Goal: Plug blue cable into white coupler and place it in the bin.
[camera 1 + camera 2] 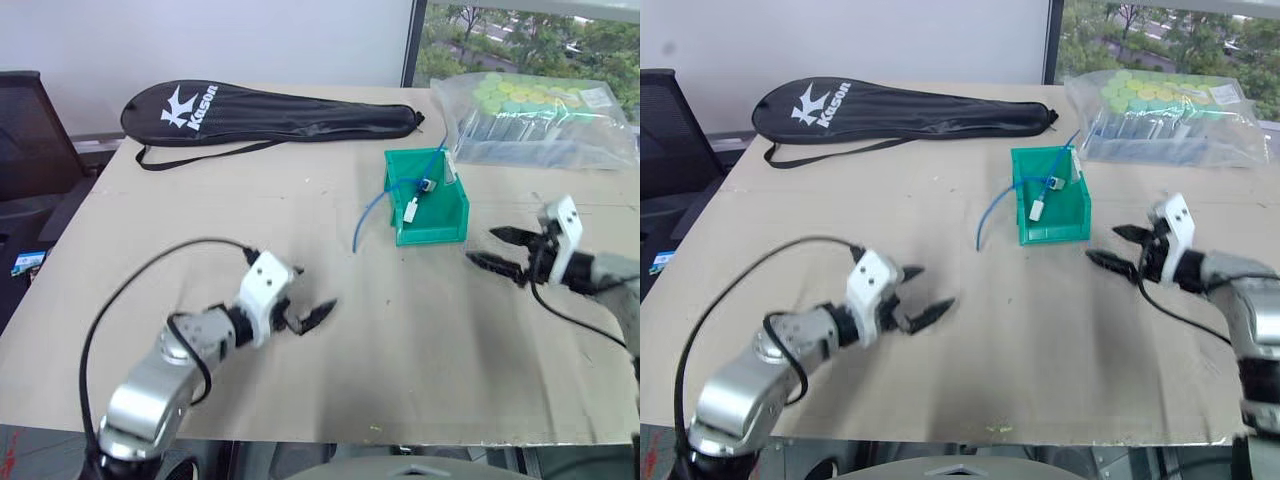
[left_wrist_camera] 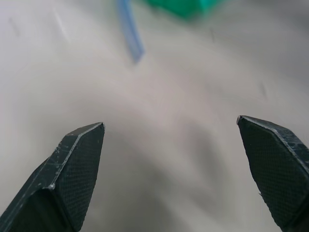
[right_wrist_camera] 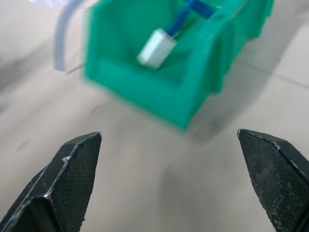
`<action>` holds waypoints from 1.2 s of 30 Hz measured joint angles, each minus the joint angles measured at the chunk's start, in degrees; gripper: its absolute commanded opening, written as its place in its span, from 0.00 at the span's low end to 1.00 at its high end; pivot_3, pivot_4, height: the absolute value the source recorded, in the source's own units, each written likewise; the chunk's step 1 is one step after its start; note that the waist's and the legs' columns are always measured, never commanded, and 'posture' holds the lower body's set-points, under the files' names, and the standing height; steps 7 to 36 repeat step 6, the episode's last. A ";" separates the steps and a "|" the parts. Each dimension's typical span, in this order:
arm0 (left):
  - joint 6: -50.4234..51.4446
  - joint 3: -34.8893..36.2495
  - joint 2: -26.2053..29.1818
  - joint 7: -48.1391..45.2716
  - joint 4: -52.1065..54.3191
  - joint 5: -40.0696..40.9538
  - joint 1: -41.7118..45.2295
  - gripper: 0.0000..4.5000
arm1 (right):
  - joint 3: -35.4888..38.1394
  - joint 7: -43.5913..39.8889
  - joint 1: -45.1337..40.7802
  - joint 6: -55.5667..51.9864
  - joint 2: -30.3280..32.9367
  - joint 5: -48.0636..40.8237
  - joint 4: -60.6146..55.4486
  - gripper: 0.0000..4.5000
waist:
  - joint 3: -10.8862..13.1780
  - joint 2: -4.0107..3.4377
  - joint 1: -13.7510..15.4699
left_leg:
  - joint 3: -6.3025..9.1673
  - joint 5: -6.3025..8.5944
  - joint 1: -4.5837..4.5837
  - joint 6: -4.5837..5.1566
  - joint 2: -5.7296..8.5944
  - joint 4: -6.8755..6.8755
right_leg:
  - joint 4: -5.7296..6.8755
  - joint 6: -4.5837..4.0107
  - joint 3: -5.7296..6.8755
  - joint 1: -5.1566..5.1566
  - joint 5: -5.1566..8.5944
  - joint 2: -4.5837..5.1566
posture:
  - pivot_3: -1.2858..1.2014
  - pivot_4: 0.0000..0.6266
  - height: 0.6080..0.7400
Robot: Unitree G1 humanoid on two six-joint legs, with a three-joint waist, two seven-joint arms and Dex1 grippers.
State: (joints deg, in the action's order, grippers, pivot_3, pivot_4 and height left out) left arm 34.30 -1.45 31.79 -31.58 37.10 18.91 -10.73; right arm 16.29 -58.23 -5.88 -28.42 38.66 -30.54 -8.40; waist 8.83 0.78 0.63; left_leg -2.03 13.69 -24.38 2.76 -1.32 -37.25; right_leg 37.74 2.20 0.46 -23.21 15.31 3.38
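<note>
Cable [image 1: 372, 215] and coupler [image 1: 411, 209] sit joined in the bin [image 1: 440, 222], so the task looks done; left end effector [image 1: 301, 305] and right end effector [image 1: 497, 249] gape empty.

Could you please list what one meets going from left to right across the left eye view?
Racket bag → left hand → bin → right hand → plastic bag.

counter [image 1: 300, 230]: plain beige top in front of me, kinda scuffed
far left: black Kason racket bag [image 1: 270, 112], lying flat
far right: clear plastic bag [image 1: 540, 120] stuffed with green-capped tubes
middle: green bin [image 1: 428, 197] sitting on it, blue cable [image 1: 366, 222] spilling over its side onto the counter
</note>
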 measured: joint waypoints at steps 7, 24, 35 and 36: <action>-13.27 -1.96 -3.28 0.42 -4.06 -4.47 -7.88 1.00 | 0.13 -6.63 12.83 19.13 -4.52 3.04 4.25 0.99 | 0.08 -0.04 0.04 | -0.16 0.01 0.75 -0.01 0.01 -0.06 | -0.05 -0.46 -0.01 0.70 0.04 0.26 | 0.52 0.24 1.00; -13.27 -1.96 -3.28 0.42 -4.06 -4.47 -7.88 1.00 | 0.13 -6.63 12.83 19.13 -4.52 3.04 4.25 0.99 | 0.08 -0.04 0.04 | -0.16 0.01 0.75 -0.01 0.01 -0.06 | -0.05 -0.46 -0.01 0.70 0.04 0.26 | 0.52 0.24 1.00; -13.27 -1.96 -3.28 0.42 -4.06 -4.47 -7.88 1.00 | 0.13 -6.63 12.83 19.13 -4.52 3.04 4.25 0.99 | 0.08 -0.04 0.04 | -0.16 0.01 0.75 -0.01 0.01 -0.06 | -0.05 -0.46 -0.01 0.70 0.04 0.26 | 0.52 0.24 1.00; -13.27 -1.96 -3.28 0.42 -4.06 -4.47 -7.88 1.00 | 0.13 -6.63 12.83 19.13 -4.52 3.04 4.25 0.99 | 0.08 -0.04 0.04 | -0.16 0.01 0.75 -0.01 0.01 -0.06 | -0.05 -0.46 -0.01 0.70 0.04 0.26 | 0.52 0.24 1.00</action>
